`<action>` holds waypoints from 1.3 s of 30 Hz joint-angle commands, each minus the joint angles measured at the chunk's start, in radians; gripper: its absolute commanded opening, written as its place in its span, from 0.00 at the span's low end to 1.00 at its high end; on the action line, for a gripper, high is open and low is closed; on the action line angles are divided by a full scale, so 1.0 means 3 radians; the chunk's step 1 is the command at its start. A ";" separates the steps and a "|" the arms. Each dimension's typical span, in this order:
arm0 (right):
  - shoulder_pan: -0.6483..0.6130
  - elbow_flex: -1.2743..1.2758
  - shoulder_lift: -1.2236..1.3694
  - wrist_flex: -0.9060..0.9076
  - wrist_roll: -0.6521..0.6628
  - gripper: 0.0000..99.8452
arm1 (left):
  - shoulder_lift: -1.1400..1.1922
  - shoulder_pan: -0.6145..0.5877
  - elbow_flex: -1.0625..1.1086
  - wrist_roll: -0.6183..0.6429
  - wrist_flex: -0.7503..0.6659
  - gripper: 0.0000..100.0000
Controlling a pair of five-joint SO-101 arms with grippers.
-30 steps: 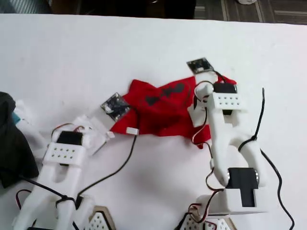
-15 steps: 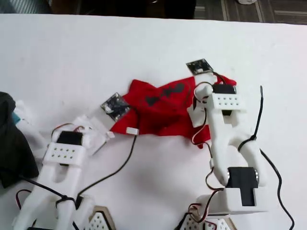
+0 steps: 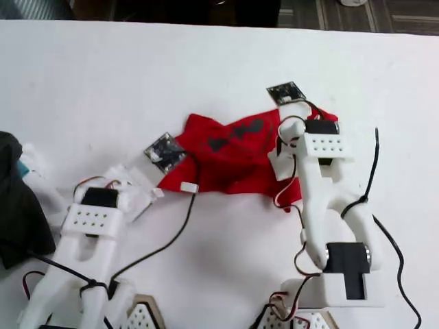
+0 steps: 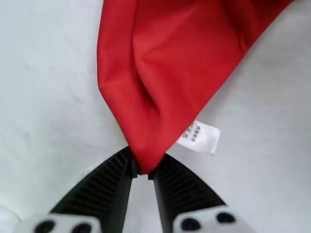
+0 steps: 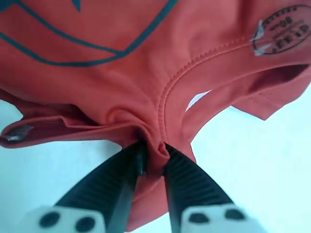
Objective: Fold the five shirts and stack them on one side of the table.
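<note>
The shirt (image 4: 170,73) is clamped at a corner by the left tool (image 4: 143,171) and at the collar edge by the right tool (image 5: 153,159). The surface (image 3: 137,68) extends beyond both.

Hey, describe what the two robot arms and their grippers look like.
Both the left arm and right arm are white moulded plastic with black motor blocks, each carrying a block dotted with small holes. Thin black cables and red-and-white wires loop along them. The left gripper and right gripper have black ribbed fingers on white bases.
</note>
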 commanded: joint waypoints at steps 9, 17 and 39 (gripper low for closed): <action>-0.0023 -0.0102 -0.0279 0.0079 0.0015 0.04 | -0.0010 -0.0031 -0.0008 0.0020 0.0020 0.02; 0.0115 -0.0465 -0.0754 0.0238 0.0015 0.02 | -0.0041 -0.0015 -0.0166 0.0051 0.0281 0.02; 0.0197 -0.1381 -0.2028 0.0258 -0.0072 0.02 | -0.0041 -0.0036 -0.2928 0.0026 0.2404 0.02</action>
